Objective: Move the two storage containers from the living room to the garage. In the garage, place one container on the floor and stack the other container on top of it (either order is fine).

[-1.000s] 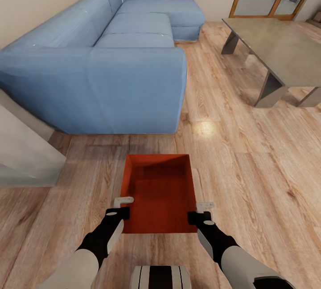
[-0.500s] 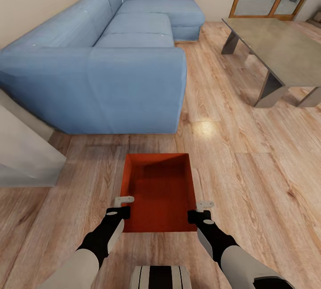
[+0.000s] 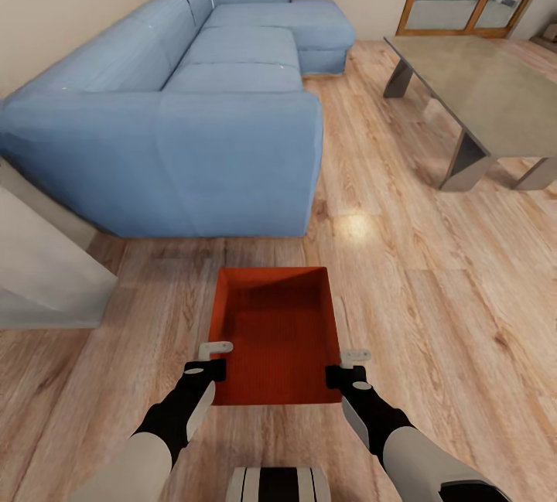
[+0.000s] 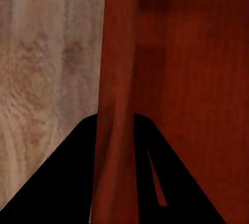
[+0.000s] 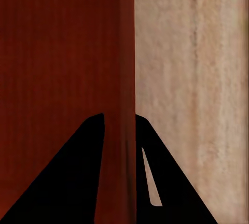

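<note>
Both pincers gripping bin [image 3: 277,332], lengthwise ahead

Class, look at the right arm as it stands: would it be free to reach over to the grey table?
Probably not. The right gripper is clamped on one side wall of the storage container, with the left gripper on the opposite wall. The grey table stands well off across open wood floor, so nothing blocks the way.

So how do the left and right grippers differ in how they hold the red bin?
The left gripper clamps the bin's left long wall, the right gripper its right long wall. In the wrist views, the left wall looks slightly bowed, the right wall straight. Both pinch a wall near the bin's near end, one finger inside, one outside.
</note>
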